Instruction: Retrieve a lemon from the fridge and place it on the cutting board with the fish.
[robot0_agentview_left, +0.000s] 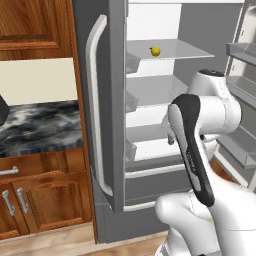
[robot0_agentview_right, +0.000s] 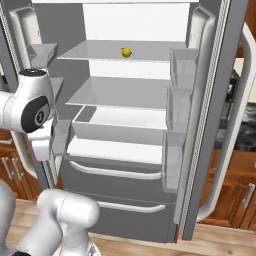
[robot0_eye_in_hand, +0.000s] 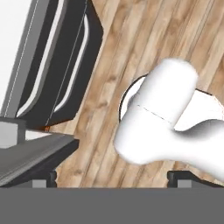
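The fridge (robot0_agentview_right: 135, 22) stands with both doors open, showing a white interior with glass shelves. The lemon (robot0_agentview_right: 126, 52) is small and bright yellow and lies alone on the top shelf, toward its front; it also shows as the lemon (robot0_agentview_left: 155, 51) from the left. My gripper (robot0_eye_in_hand: 111, 179) is open with nothing between its fingers. It points down at the wooden floor beside the fridge's lower drawers (robot0_eye_in_hand: 65, 65), far below the lemon. The arm's wrist (robot0_agentview_right: 35, 107) hangs in front of the fridge's left side. The cutting board and the fish are out of view.
The open left door (robot0_agentview_left: 112, 125) with its long white handle stands between the interior and a dark marble counter (robot0_agentview_left: 40, 125) over wooden cabinets (robot0_agentview_left: 45, 200). The right door (robot0_agentview_right: 210, 100) carries several clear bins. A drawer (robot0_agentview_right: 117, 132) sits below the second shelf.
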